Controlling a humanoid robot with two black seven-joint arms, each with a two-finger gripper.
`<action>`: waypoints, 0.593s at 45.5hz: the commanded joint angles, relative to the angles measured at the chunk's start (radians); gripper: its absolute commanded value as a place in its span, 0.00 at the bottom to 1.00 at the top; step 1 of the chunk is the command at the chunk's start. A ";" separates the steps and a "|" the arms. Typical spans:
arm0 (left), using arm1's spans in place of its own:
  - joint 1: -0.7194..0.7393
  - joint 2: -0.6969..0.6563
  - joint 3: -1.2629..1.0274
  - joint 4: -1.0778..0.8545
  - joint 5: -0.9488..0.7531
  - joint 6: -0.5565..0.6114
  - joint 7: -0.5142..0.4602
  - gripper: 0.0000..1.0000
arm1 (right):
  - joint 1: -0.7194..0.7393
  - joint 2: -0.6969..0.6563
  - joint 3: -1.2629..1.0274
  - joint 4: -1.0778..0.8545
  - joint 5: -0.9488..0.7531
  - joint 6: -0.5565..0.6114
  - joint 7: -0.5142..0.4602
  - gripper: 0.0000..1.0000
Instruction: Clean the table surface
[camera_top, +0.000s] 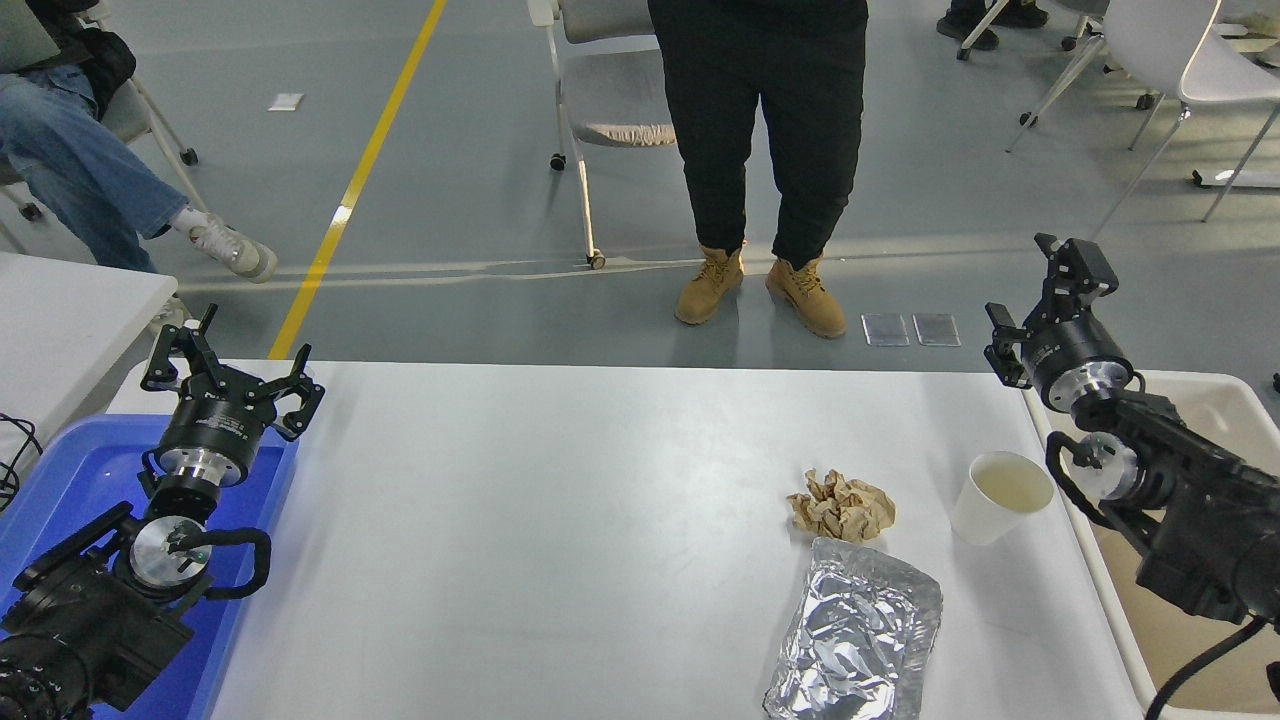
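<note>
The white table surface (560, 520) fills the middle of the head view. On its right half lie a crumpled brown paper ball (841, 505), a crinkled sheet of silver foil (857, 632) just in front of it, and a white paper cup (1000, 496) standing upright. My right gripper (1038, 288) is open and empty, raised past the table's far right corner, well behind the cup. My left gripper (226, 365) is parked open at the far left, above a blue bin.
A blue bin (70, 480) sits under the left arm. A beige tub (1200, 520) stands off the table's right edge, under the right arm. A person in tan boots (760, 285) stands at the far side. A smaller white table (60, 310) is at left.
</note>
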 joint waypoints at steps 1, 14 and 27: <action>0.000 0.000 0.000 0.000 0.000 0.000 0.000 1.00 | 0.077 -0.106 -0.132 -0.036 -0.074 0.000 -0.003 0.98; 0.000 0.000 0.000 0.000 0.000 0.000 0.000 1.00 | 0.241 -0.166 -0.616 -0.035 -0.238 0.006 -0.005 0.98; 0.000 0.000 0.000 0.000 0.000 0.000 0.000 1.00 | 0.391 -0.200 -0.920 -0.023 -0.511 0.208 0.005 0.98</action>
